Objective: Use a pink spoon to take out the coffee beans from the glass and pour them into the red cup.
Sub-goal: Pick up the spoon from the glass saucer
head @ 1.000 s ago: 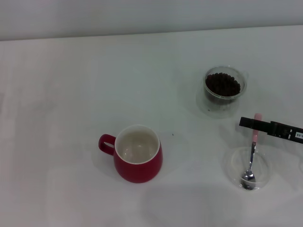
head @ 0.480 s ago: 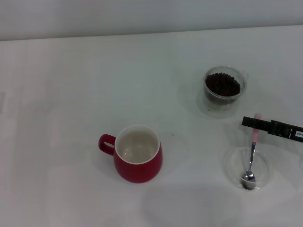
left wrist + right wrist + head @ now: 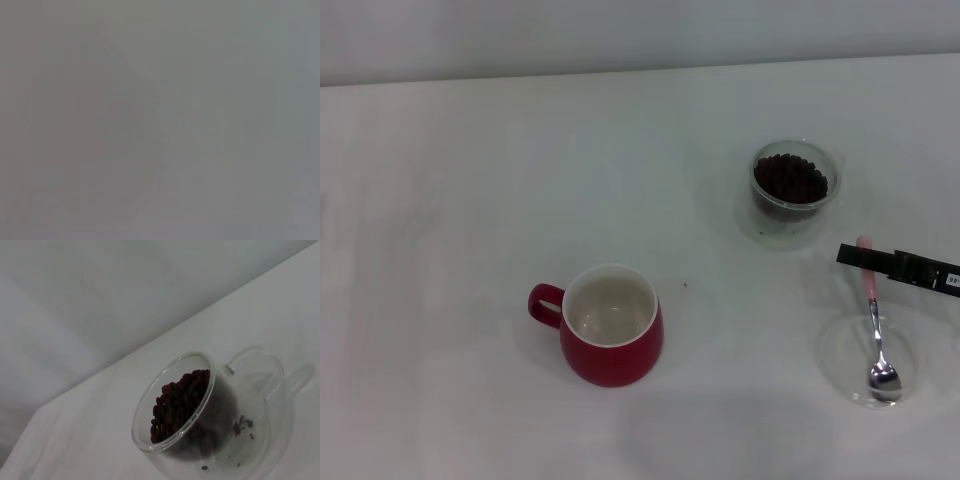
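The red cup stands upright left of centre, cream inside, handle to the left. The glass holding the coffee beans stands at the back right; the right wrist view shows the glass and its beans close up. The pink spoon lies with its metal bowl in a flat clear dish and its pink handle pointing away from me. My right gripper reaches in from the right edge as a black bar lying across the handle's far end. The left gripper is out of view.
Everything stands on a white table, with a pale wall behind it. The left wrist view is a blank grey field. A tiny dark speck lies right of the cup.
The clear dish and the spoon have slid to the right, and the spoon's bowl has swung right. The right gripper has drawn slightly to the right. Cup and glass have not moved.
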